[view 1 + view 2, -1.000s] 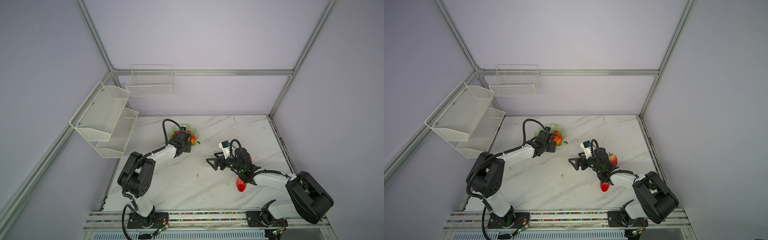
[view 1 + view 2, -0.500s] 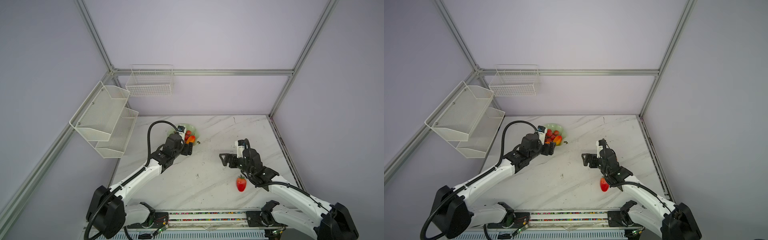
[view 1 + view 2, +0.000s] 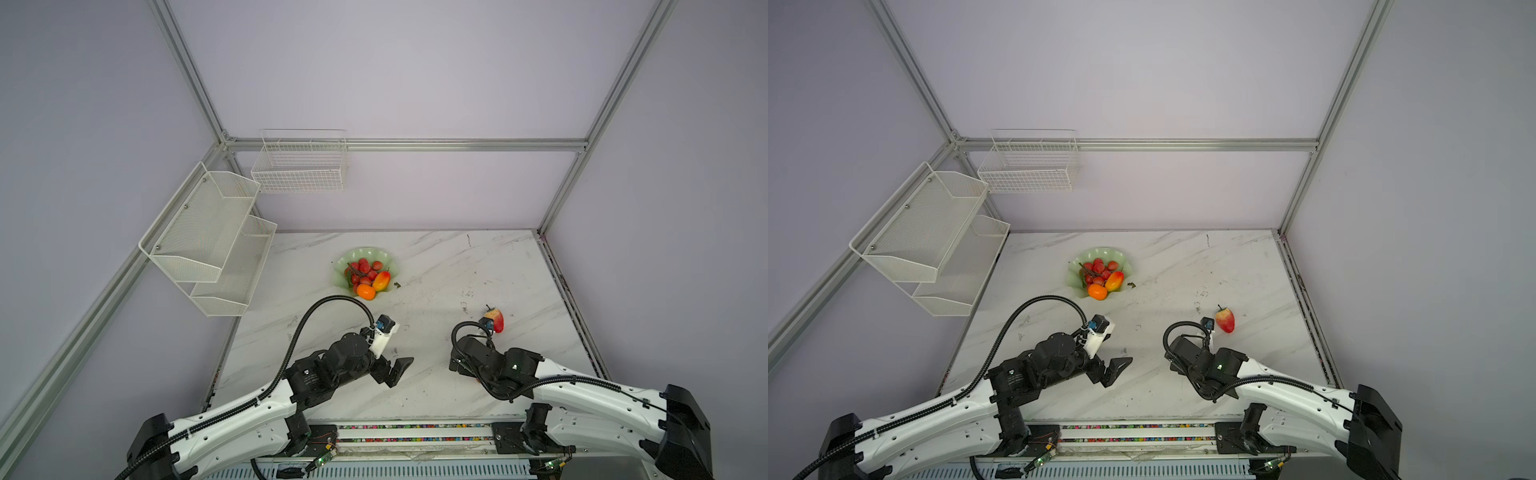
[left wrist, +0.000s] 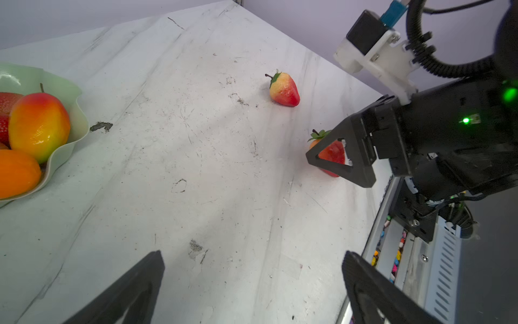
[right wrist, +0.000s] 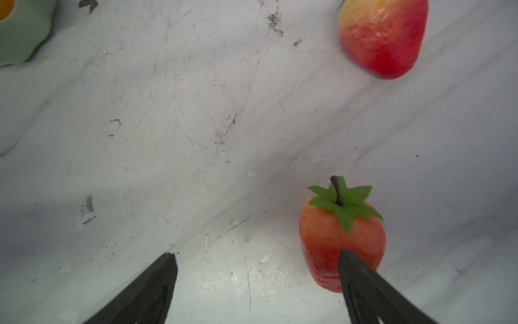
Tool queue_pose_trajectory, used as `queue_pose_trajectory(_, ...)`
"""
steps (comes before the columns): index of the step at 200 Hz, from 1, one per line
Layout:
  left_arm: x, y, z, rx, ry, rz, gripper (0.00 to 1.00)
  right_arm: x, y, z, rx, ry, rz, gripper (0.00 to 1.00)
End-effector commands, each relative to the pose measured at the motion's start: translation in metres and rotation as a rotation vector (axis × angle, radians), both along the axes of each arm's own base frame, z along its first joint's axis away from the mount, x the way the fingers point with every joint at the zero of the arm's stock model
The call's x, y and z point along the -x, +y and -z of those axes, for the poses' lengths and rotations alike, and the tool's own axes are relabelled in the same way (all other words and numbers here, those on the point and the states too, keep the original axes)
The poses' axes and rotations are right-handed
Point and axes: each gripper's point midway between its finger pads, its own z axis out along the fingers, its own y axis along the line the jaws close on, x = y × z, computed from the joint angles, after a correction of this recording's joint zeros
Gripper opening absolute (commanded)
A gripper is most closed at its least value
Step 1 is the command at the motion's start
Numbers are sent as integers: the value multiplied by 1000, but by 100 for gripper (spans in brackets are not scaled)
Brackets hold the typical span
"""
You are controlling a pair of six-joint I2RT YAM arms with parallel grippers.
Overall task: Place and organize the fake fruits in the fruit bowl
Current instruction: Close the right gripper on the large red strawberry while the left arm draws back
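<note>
While both arms reach low over the white marble-patterned tabletop (image 3: 440, 266), the left gripper (image 4: 252, 258) has its black jaws spread wide with nothing between them, above bare marble near the front edge.

Right gripper (image 5: 256, 255): jaws likewise wide apart and gripping nothing. One finger (image 5: 364, 286) overlaps the tip end of the glossy red plastic strawberry (image 5: 336, 246), which lies on the table at that fingertip; whether they touch cannot be told. In both top views this fruit is hidden under the arm.

The paler red-and-cream plastic strawberry (image 3: 496, 321) lies on the table just beyond the right gripper, apart from it.

Shallow mint-green fruit bowl with scalloped rim (image 3: 365, 252), toward the rear: it holds the red grape bunch (image 3: 365, 268), the yellow-red mango (image 3: 381, 280) and the small orange (image 3: 365, 292), the last two at its near rim.
</note>
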Motion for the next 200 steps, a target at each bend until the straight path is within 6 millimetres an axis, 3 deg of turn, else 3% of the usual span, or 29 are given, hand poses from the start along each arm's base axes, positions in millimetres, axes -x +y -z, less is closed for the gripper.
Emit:
queue_pose_trajectory(1,11,9,5,35,25,-1,100,2,-25,-5,27,-39,182,94)
queue_pose_trajectory(43,18,15,-4,52,9,17,100,7,-27,13,85,0,243,94)
queue_pose_trajectory(138,24,15,-8,94,-6,44,100,3,-31,31,224,20,321,89)
queue_pose_trajectory(176,27,23,-15,143,-22,28,100,3,-28,34,233,31,293,83)
queue_pose_trajectory(200,25,24,-16,144,-29,18,100,2,-28,40,214,40,276,72)
